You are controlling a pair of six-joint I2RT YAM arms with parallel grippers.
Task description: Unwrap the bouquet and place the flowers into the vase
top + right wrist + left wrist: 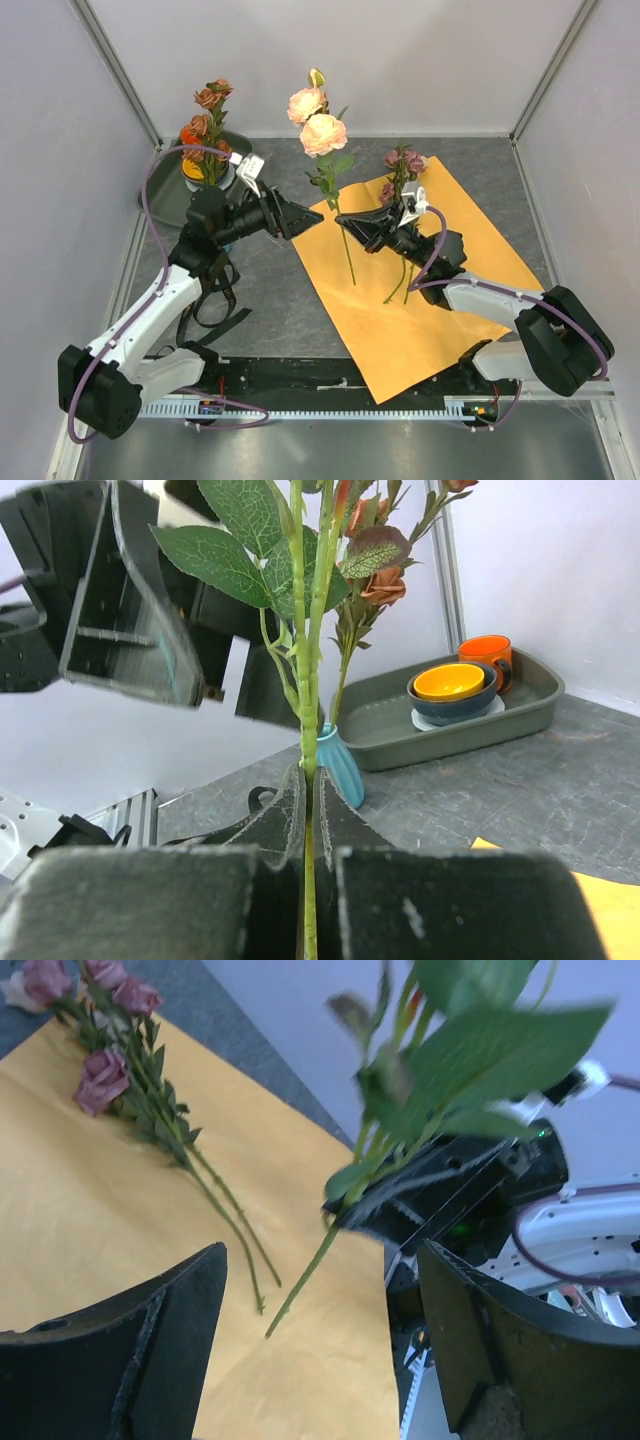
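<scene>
While upright — vase point(342, 767) with rust roses point(385, 585)

- The paper sheet point(400, 340): plain bright orange.
- The peach-pink roses point(318, 122): green stems and leaves (paler veins).
- The mauve roses point(104, 1078): dark green leaves.
- The rust-brown roses point(208, 98).
- The vase point(342, 770): teal-blue, ribbed.
- The bowl point(452, 692): yellow inside, navy outside.
- The cup point(486, 650): orange.
- The counter point(270, 290): mottled dark grey.

vase point(340, 763) partly hidden behind right fingers point(278, 825), flower point(480, 1050) blurred, blooms cut off

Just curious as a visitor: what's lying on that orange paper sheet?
Mauve roses lie on the orange paper. The right gripper holds peach-pink roses over it. Paper beneath the gripper is hidden.
</scene>
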